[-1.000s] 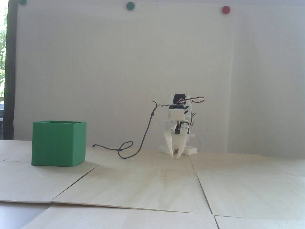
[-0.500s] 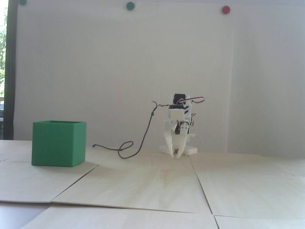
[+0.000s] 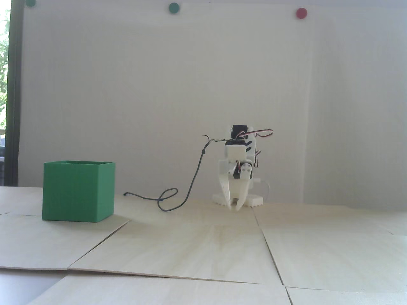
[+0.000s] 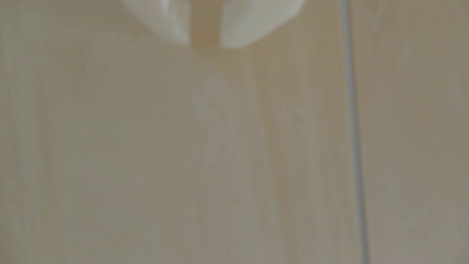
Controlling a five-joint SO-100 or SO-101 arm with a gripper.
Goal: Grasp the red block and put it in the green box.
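White plastic made up the arm [image 3: 237,159], which sat folded low at the far side of the worktop [image 3: 203,247] against a pale wall, its black servo blocks showing between printed shells and thin red, white and dark wires looping off its top. The end effector [image 3: 234,207] pointed down at a slant with its tips just above or on the wood; which could not be told. Its two tapered fingers [image 3: 225,190] narrowed to blunt points that stood a little apart, a slim gap between them with nothing gripped. In the blurred wrist view the same end effector [image 4: 205,43] entered from the top edge, two pale wedge-shaped tips with bare wood visible between them and a thin straight seam [image 4: 355,142] running down the surface to the right. The worktop was covered by light, matte wooden panels with faint grain, their edges meeting in dark joints. A thin dark cable [image 3: 178,197] curled in a loop across the wood from the arm. The green box [image 3: 78,190] stood well to the left of the arm in the fixed view, upright, cube-shaped, matte, thin-walled and open at the top. The red block showed in neither view. Round discs, two green [image 3: 173,8] and one red [image 3: 301,13], sat high on the wall.
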